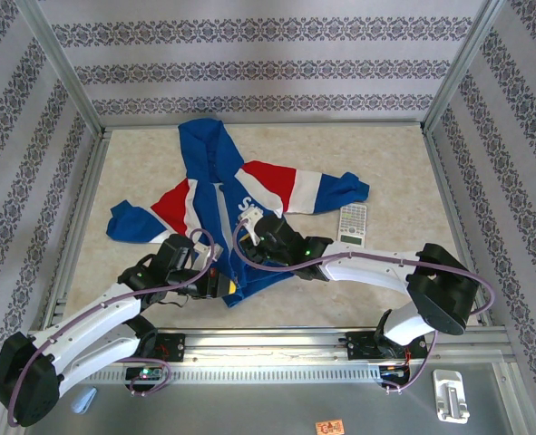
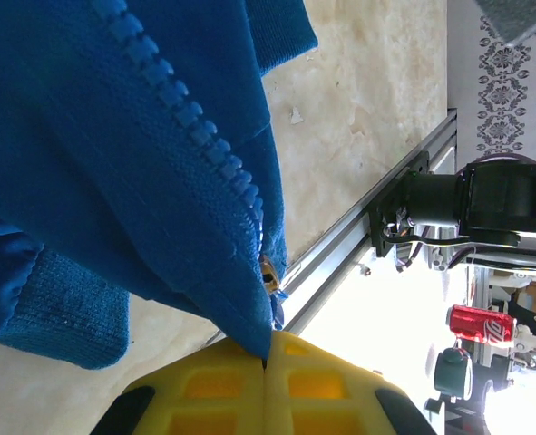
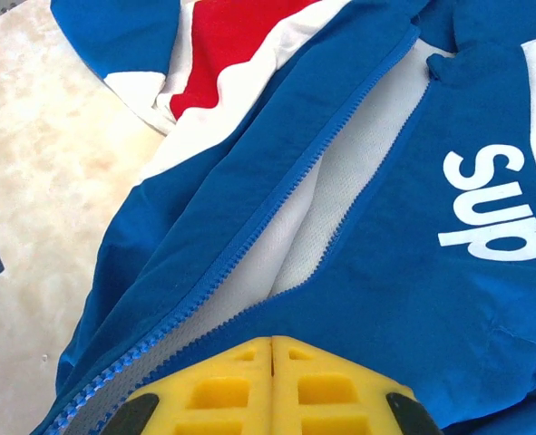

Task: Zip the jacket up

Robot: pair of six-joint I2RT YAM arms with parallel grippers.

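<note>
Royal-blue hooded fabric jacket with red and white panels (image 1: 215, 195) lies face-up mid-table on the beige marbled tabletop (image 1: 394, 163), hood far, hem toward the arm bases. Left gripper (image 2: 266, 362): yellow pads closed, pinching the hem corner just below the zipper's bottom end, where a brass-coloured metal bit (image 2: 268, 272) shows. Right gripper (image 3: 272, 343): pads pressed together over the blue front panel beside the 2 blue tooth rows (image 3: 333, 127); can't tell if the pull sits between them, that part is hidden. Beyond that the front gapes open past the white "Sup" lettering (image 3: 490, 204). Risks as I read it: 1) right has fabric or nothing instead of the pull, so a drag toward the hood just bunches the front; 2) left pinch looks shallow, so the hem slips out, tension goes and the jacket slides; 3) white mesh lining (image 3: 308, 199) lies right beside the teeth and could jam the slider.
</note>
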